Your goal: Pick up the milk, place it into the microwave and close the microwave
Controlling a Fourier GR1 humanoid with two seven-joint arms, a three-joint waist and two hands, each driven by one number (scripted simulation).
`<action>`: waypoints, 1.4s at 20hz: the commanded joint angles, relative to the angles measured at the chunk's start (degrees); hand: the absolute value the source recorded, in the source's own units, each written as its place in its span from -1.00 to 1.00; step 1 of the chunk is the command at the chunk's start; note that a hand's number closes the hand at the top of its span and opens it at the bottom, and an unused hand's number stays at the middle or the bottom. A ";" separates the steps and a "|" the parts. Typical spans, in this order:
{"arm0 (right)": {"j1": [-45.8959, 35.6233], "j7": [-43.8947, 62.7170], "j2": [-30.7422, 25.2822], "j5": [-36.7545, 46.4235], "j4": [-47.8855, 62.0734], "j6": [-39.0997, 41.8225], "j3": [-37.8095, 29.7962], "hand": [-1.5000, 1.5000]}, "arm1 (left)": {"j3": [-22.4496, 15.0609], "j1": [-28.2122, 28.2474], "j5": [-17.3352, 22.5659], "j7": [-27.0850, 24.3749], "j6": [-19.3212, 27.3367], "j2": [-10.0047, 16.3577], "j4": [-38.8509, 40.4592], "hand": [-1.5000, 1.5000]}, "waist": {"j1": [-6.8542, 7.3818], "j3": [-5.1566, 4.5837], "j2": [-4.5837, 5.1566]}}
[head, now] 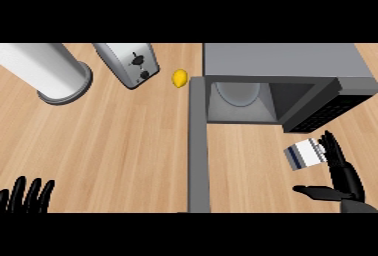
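Black right hand [345, 182] splayed, straight fingers against milk carton [303, 154], thumb apart; left hand [26, 198] relaxed, lower-left edge

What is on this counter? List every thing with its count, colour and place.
milk: one, white with dark band, right, before the microwave
microwave: one, grey, top right, open
door: one, grey, centre, swung outward
plate: one, pale, inside microwave
toaster: one, silver, top
cylinder: one, white, top left
small item: one, yellow, beside toaster
counter: one, light wood, underneath everything
left hand: one, black, lower left, resting open
right hand: one, black, lower right, open beside milk
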 commanded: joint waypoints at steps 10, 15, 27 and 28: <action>-3.48 -8.38 0.09 -0.12 5.35 5.17 0.90 -1.00 | -2.74 2.30 -2.43 -2.88 0.15 -0.74 0.25 -1.00 | 0.31 0.04 0.05; -4.97 -9.20 4.19 -0.10 6.65 0.19 1.01 -1.00 | 2.36 -0.21 2.41 -1.11 -2.00 1.22 1.96 -1.00 | 0.42 0.05 0.18; -8.17 -9.77 1.25 -0.45 6.84 -9.95 -1.68 1.00 | 0.56 -1.46 0.26 0.23 -0.60 0.18 1.40 -1.00 | 0.42 0.09 0.34; -9.35 -8.68 2.25 -0.73 6.63 -12.47 -2.17 1.00 | 0.93 1.04 0.10 -3.29 -3.15 0.50 3.70 -1.00 | 1.02 0.08 0.33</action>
